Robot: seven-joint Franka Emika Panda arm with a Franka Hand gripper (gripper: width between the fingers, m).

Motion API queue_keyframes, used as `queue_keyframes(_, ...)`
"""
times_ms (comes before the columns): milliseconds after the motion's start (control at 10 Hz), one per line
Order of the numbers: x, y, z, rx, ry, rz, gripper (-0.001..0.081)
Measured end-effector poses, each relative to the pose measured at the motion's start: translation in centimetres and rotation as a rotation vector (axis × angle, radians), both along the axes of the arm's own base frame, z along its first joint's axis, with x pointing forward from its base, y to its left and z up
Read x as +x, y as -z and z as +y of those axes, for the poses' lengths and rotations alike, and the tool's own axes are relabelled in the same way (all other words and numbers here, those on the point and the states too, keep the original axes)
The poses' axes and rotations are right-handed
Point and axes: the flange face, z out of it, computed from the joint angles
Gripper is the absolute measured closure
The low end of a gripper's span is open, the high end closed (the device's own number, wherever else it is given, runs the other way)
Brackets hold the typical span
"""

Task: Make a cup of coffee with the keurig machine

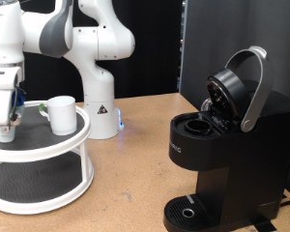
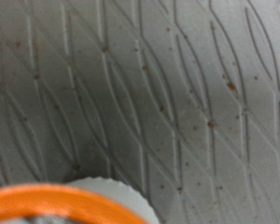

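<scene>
The white cup (image 1: 61,113) stands upright on the top shelf of a white two-tier round stand (image 1: 48,147) at the exterior view's left. The black keurig machine (image 1: 222,145) stands at the right with its silver-grey lid handle (image 1: 253,92) raised and its pod chamber (image 1: 195,124) open. The drip base (image 1: 188,211) holds nothing. My gripper (image 1: 5,130) hangs low over the top shelf, to the left of the cup and apart from it. The wrist view shows the shelf's grey ribbed mat (image 2: 159,93) up close and a round orange-rimmed thing (image 2: 65,201) at the frame's edge; no fingers show there.
The white robot arm base (image 1: 99,97) stands behind the stand, with a blue light low on it. The stand's lower shelf (image 1: 34,188) shows dark matting. Bare wooden table (image 1: 135,174) lies between the stand and the coffee maker. A black backdrop stands behind the machine.
</scene>
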Motion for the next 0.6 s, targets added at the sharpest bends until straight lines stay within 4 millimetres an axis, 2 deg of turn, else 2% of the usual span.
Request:
queue_keyframes(300,0.1,-0.6,-0.2,0.024,0.027,0.017,0.038)
queue_keyframes(600,1.1,-4.4,0.0,0.075,0.044,0.016,0.0381)
